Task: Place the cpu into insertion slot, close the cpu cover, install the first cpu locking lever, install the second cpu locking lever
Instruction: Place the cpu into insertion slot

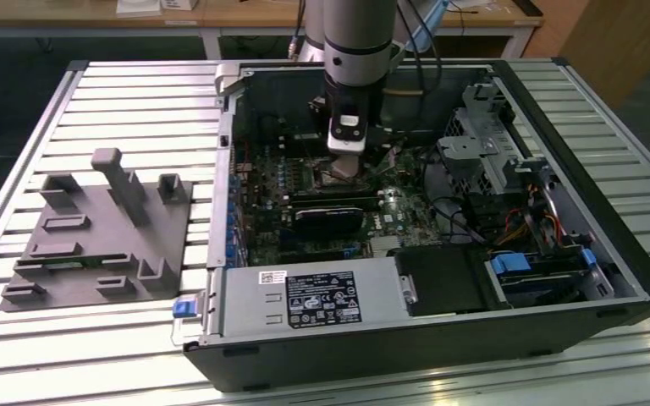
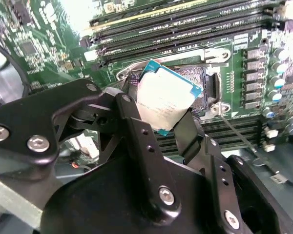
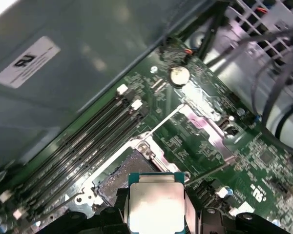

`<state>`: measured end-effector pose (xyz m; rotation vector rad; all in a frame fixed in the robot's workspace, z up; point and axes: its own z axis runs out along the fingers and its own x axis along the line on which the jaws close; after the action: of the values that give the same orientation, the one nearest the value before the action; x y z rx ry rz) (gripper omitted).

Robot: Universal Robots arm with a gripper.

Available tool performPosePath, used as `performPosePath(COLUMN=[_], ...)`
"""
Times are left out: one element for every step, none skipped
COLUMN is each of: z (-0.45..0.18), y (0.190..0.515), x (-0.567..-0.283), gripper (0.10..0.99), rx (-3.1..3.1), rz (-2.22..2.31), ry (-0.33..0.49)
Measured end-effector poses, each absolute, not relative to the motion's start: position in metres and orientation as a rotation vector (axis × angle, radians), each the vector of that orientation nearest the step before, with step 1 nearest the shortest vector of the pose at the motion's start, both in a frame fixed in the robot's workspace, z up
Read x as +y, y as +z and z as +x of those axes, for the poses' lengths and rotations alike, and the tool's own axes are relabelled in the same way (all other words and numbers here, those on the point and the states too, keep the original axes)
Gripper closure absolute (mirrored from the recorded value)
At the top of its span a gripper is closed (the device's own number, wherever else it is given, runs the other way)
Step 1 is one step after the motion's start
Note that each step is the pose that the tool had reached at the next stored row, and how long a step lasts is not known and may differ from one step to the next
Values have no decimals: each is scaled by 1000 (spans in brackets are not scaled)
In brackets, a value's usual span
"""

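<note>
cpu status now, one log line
tool: shut on cpu | cpu: tilted over insertion slot, not seated

Tight in there: the small square dark-centred socket (image 3: 118, 176) lies uncovered, but long black memory slots (image 3: 88, 141) hug it and a thin silver lever rod (image 2: 237, 134) sticks out.

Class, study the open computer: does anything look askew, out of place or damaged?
Only the cpu: the gripper holds it in its jaws over the open insertion slot, and in the second wrist view its edges sit at an angle to the slot's, so it isn't seated. No damage shows.
</note>
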<state>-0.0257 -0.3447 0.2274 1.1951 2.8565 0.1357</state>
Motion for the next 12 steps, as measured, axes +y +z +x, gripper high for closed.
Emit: performPosePath(z=[-26, -26, -26, -26, -26, -26, -26, -26, -26, -26, -26, -26], y=[227, 227, 227, 227, 227, 227, 227, 226, 226, 226, 226, 226], x=[-345, -345, -345, -345, -345, -345, -345, -345, -345, -345, -345, -345], gripper=[549, 549, 549, 549, 549, 549, 549, 549, 549, 549, 549, 549], rx=[2845, 2834, 2822, 2810, 2800, 2789, 2778, 2767, 2756, 2744, 2732, 2720], rz=[1220, 1244, 1269, 1292, 1313, 1334, 1356, 1377, 1398, 1419, 1441, 1461], ry=[135, 134, 134, 133, 132, 131, 130, 129, 129, 128, 127, 126])
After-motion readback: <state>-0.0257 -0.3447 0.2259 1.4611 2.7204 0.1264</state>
